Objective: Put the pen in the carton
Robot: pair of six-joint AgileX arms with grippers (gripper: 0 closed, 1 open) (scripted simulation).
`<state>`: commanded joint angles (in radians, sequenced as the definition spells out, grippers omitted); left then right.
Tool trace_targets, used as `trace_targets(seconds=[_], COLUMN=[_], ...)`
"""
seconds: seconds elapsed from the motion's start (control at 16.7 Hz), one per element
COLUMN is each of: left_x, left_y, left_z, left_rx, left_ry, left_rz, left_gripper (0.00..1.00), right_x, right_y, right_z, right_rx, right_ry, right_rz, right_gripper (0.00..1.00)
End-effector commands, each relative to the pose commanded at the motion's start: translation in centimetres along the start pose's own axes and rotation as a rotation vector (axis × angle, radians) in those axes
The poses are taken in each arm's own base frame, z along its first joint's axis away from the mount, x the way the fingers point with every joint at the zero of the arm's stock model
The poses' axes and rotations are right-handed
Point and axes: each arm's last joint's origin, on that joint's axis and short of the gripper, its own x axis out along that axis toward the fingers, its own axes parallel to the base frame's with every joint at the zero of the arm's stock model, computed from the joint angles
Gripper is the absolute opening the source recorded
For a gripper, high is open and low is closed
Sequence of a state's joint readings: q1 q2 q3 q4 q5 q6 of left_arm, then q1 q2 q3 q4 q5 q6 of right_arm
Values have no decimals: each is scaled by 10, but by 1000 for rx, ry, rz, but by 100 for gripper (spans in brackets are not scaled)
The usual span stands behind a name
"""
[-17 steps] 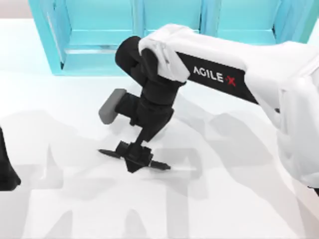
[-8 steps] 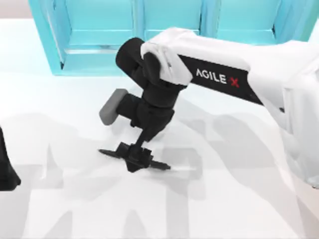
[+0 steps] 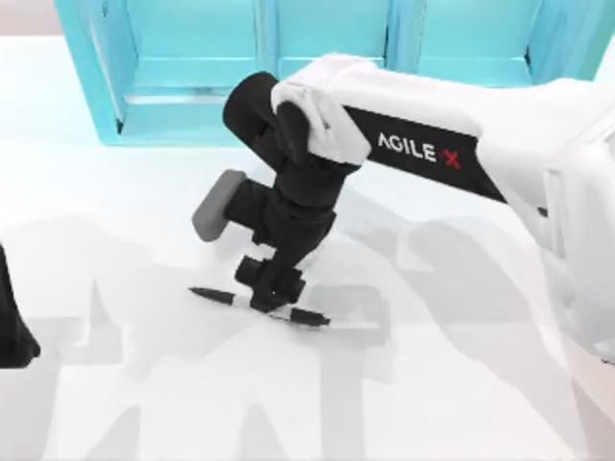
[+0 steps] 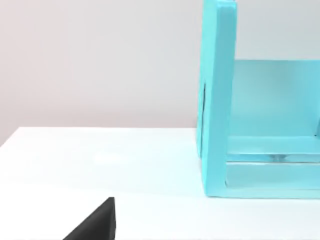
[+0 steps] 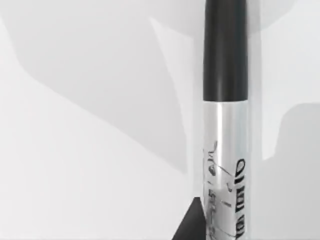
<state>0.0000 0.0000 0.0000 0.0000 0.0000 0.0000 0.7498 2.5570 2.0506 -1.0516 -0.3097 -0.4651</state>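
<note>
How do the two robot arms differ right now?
The right arm reaches far across the table in the top view, its pincer down over the middle of the pen; the left arm sits at the table's left edge. The right arm shows white casing with lettering, the left arm just black. Both have black parts.
</note>
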Motion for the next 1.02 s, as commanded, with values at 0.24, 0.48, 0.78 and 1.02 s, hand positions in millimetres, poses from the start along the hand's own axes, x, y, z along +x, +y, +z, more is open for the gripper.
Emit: trace_targets(seconds=[0.24, 0.48, 0.78, 1.02], left_x=[0, 0, 0, 0], left_y=[0, 0, 0, 0], left_z=[0, 0, 0, 0], left_rx=[0, 0, 0, 0], left_ry=[0, 0, 0, 0], left_rz=[0, 0, 0, 0], left_gripper=[100, 100, 100, 100], right_x=[0, 0, -38, -60], right_y=[0, 0, -6, -1], right_z=[0, 0, -1, 7], right_rx=[0, 0, -15, -16], right_ry=[0, 0, -37, -30], right_rz=[0, 0, -94, -91], right_gripper=[0, 0, 0, 0])
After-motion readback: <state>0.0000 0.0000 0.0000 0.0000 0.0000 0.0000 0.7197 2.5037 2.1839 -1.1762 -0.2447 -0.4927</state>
